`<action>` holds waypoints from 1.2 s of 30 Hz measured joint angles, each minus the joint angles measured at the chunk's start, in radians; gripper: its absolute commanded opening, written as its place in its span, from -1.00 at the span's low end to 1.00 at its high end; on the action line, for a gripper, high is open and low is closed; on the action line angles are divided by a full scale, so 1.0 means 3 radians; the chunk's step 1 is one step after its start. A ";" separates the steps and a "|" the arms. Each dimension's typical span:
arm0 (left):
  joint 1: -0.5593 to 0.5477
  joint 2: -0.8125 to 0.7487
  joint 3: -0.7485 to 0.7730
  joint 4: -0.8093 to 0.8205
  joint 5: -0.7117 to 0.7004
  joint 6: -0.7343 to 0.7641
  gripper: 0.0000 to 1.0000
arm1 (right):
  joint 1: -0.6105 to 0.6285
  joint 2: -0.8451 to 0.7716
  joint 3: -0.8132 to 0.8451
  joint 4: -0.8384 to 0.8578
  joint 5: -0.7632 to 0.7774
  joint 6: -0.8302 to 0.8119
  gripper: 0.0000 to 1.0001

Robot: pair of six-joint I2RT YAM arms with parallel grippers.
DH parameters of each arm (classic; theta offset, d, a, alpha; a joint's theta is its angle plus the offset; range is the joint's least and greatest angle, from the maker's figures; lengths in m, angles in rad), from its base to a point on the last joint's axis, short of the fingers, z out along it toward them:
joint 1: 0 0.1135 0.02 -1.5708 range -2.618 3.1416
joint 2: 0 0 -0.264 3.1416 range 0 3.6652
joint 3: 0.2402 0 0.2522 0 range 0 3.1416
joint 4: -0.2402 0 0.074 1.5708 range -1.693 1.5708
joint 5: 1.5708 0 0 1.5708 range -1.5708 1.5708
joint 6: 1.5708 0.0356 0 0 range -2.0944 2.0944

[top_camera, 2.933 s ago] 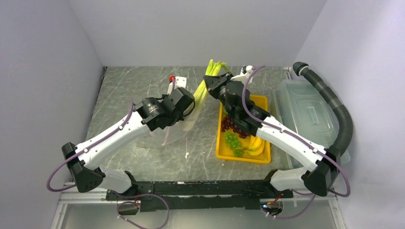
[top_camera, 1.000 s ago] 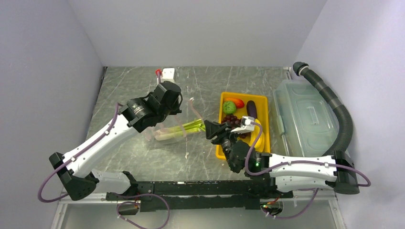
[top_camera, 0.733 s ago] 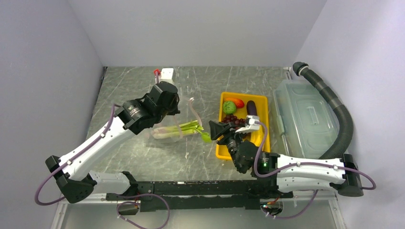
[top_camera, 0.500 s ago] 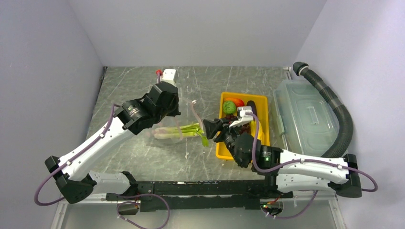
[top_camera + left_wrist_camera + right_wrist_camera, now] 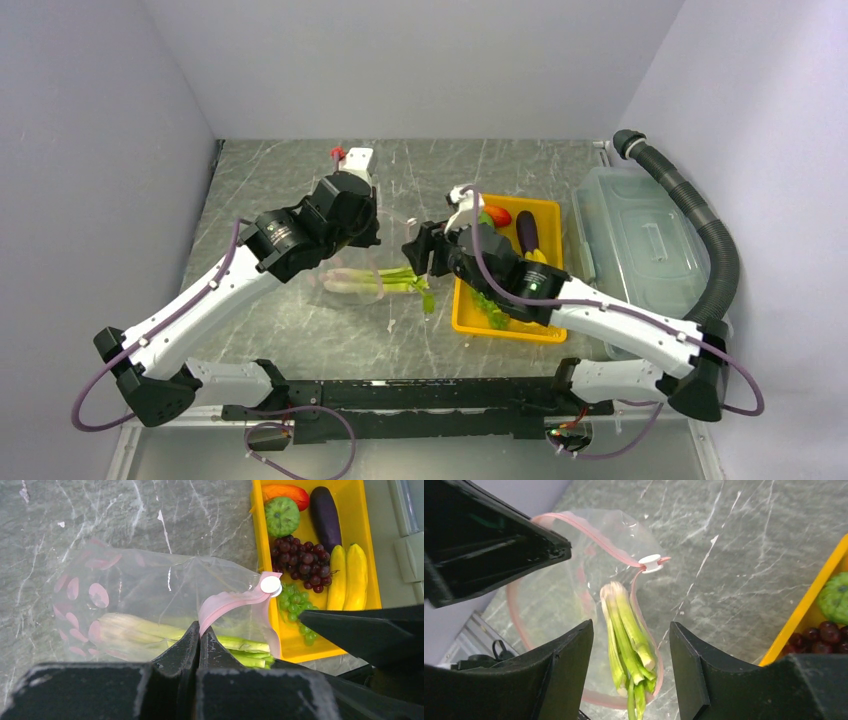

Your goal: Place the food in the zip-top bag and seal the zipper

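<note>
The clear zip-top bag (image 5: 352, 268) lies on the table with its mouth toward the tray. My left gripper (image 5: 200, 630) is shut on the pink zipper strip (image 5: 227, 600) and holds the mouth open; it also shows in the top view (image 5: 368, 236). The celery stalk (image 5: 150, 632) lies inside the bag, its leafy end (image 5: 427, 298) poking out of the mouth. My right gripper (image 5: 629, 625) is open and empty, hovering at the bag's mouth with the celery (image 5: 626, 625) seen between its fingers. Purple grapes (image 5: 300, 562), green grapes (image 5: 296, 611), bananas (image 5: 350, 575) and an orange piece (image 5: 285, 491) lie in the tray.
The yellow tray (image 5: 552, 225) stands right of the bag and also holds a round green fruit (image 5: 281, 515) and an eggplant (image 5: 325, 515). A translucent lidded bin (image 5: 640, 245) and a black corrugated hose (image 5: 715, 240) are at the far right.
The right gripper, which held the celery upright over the bag, has let it go in the bag, opened, and swung to the bag's mouth. The left gripper has kept its hold.
</note>
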 measured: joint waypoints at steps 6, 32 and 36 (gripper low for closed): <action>0.0000 0.0000 0.0001 -0.0017 0.0066 -0.0001 -1.00 | -0.0122 0.0415 0.0186 -0.0125 -0.0271 0.0014 0.10; 0.0000 -0.0173 0.0918 -0.0732 0.0615 0.0277 -0.98 | -0.0273 0.1232 0.2599 -0.1334 -0.0375 -0.0632 -1.00; 0.0001 -0.0181 0.1007 -0.0797 0.0816 0.0350 -0.96 | -0.0458 0.1392 0.2691 -0.1586 -0.0594 -0.0654 -1.00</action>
